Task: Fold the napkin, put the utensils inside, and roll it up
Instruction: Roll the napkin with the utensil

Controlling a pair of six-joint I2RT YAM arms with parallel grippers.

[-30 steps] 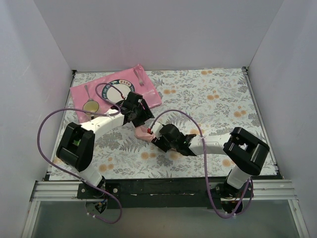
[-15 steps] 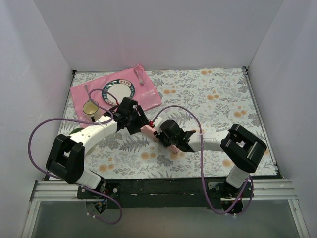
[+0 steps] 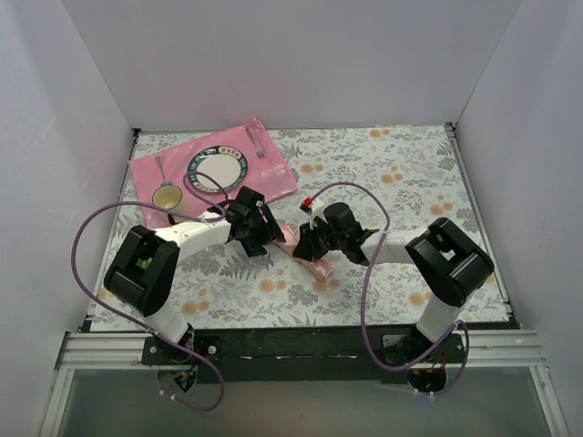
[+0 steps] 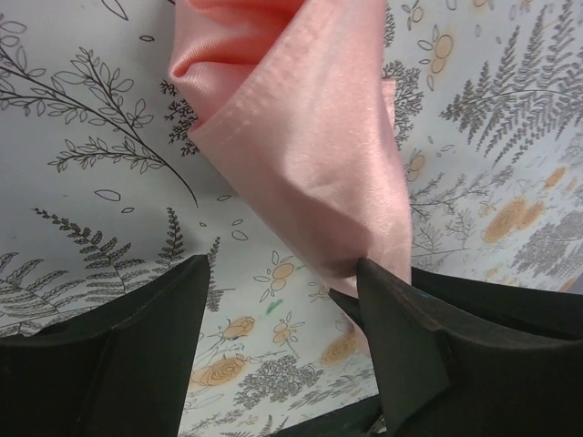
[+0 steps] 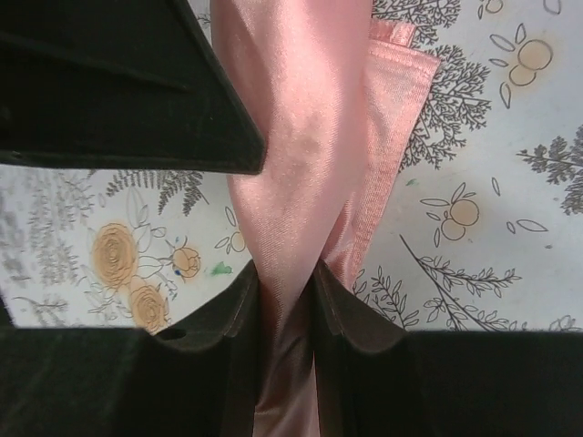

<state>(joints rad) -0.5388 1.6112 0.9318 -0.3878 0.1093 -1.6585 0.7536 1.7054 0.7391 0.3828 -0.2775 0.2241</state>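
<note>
The pale salmon-pink napkin (image 3: 318,268) lies bunched on the flowered table between my two grippers. In the right wrist view a twisted fold of the napkin (image 5: 301,137) runs down between the fingers, and my right gripper (image 5: 287,282) is shut on it. My left gripper (image 4: 282,273) stands open, and the napkin's folded end (image 4: 310,155) touches only its right finger (image 4: 410,346). In the top view the left gripper (image 3: 271,238) and right gripper (image 3: 305,248) face each other closely. A spoon (image 3: 161,169) and a second utensil (image 3: 258,141) lie on the hot-pink mat (image 3: 278,177).
On the mat at the back left stand a round plate (image 3: 217,168) and a small bowl (image 3: 167,196). White walls close the table on three sides. Purple cables loop over both arms. The left gripper's dark body (image 5: 118,82) fills the top left of the right wrist view.
My right gripper has closed on the napkin. My left gripper has come down from the mat's edge to the napkin's left end.
</note>
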